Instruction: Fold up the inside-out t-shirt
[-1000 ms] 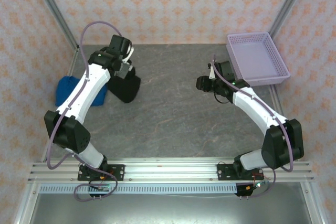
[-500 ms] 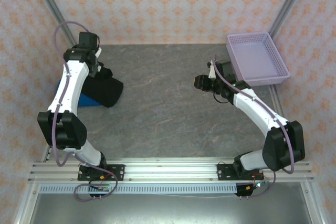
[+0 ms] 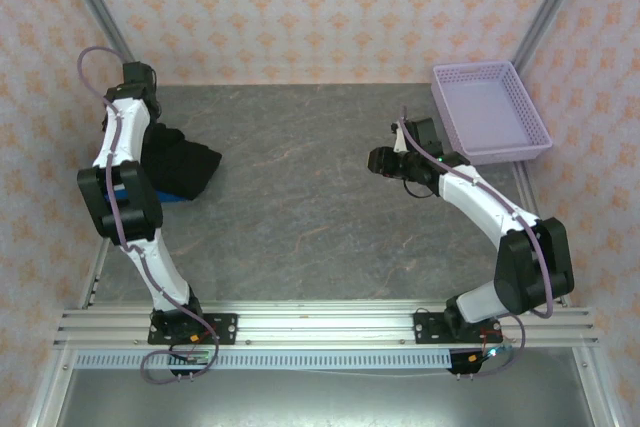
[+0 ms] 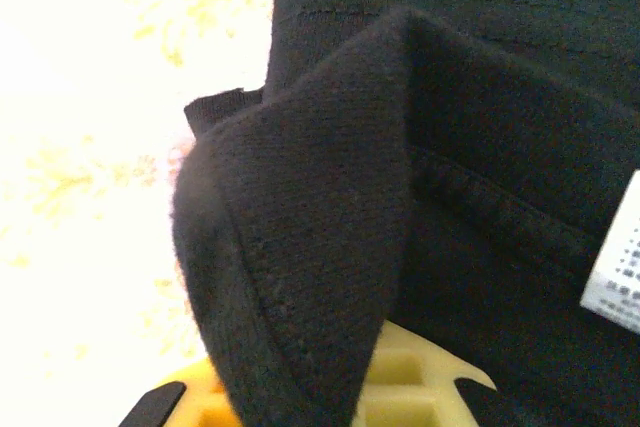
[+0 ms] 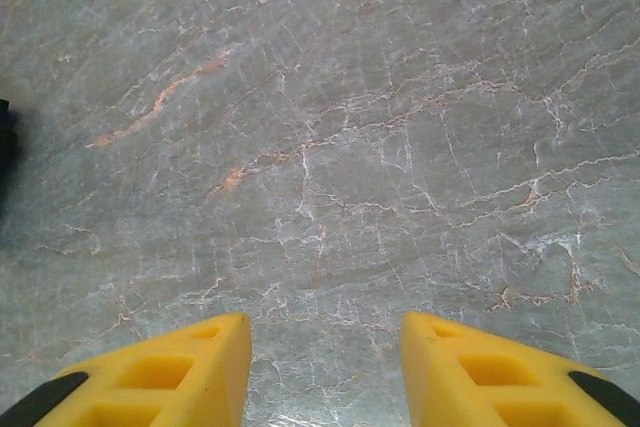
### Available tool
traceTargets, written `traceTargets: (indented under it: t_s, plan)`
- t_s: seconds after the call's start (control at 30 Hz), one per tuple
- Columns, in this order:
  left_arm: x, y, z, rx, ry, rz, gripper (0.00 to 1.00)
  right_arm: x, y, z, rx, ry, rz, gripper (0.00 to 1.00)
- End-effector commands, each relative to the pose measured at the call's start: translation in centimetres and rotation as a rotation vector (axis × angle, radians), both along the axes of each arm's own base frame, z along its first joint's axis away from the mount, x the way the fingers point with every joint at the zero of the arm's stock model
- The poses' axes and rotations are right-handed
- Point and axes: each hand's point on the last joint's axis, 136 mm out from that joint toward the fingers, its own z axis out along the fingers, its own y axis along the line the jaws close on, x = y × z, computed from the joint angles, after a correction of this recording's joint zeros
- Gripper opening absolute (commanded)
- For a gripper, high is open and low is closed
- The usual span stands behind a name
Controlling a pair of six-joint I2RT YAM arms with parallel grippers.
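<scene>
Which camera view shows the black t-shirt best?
The top external view: the black t-shirt appears as a bundle at the left side of the table. The left wrist view gives a close patch of fabric with a seam and a white label. The right wrist view has a dark sliver, too small to identify.

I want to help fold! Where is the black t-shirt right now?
In the top view the black t-shirt is bunched at the left edge of the table by the wall, gripped by the left tool and hiding part of the blue cloth.

Pale peach floral-patterned walls [image 3: 330,7] enclose a grey marble-veined tabletop [image 3: 310,217], with metal posts [image 3: 548,2] at the corners.
</scene>
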Motion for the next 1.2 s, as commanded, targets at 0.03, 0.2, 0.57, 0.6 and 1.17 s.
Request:
traceTargets:
  t_s: [0.03, 0.2, 0.57, 0.6, 1.17]
  plan:
    - [0.6, 2.6, -0.5, 0.121, 0.01, 0.133, 0.14, 0.4, -0.2, 0.4, -0.014, 0.002, -0.004, 0.44]
    - [0.5, 2.2, 1.4, 0.084, -0.095, 0.216, 0.58, 0.2, -0.9, 0.9, -0.048, -0.004, -0.024, 0.44]
    - [-2.8, -9.3, 10.3, -0.317, -0.8, 0.12, 0.88, -0.3, -10.3, 3.9, -0.453, -0.14, -0.316, 0.55]
    - [-2.8, -11.3, 10.7, -0.405, -0.896, 0.092, 0.89, -0.5, -11.5, 4.1, -0.497, -0.162, -0.36, 0.62]
    - [-1.7, -22.7, -3.2, -0.425, -0.934, -0.238, 1.0, -3.3, -20.6, 2.0, -0.741, -0.524, -0.712, 0.99]
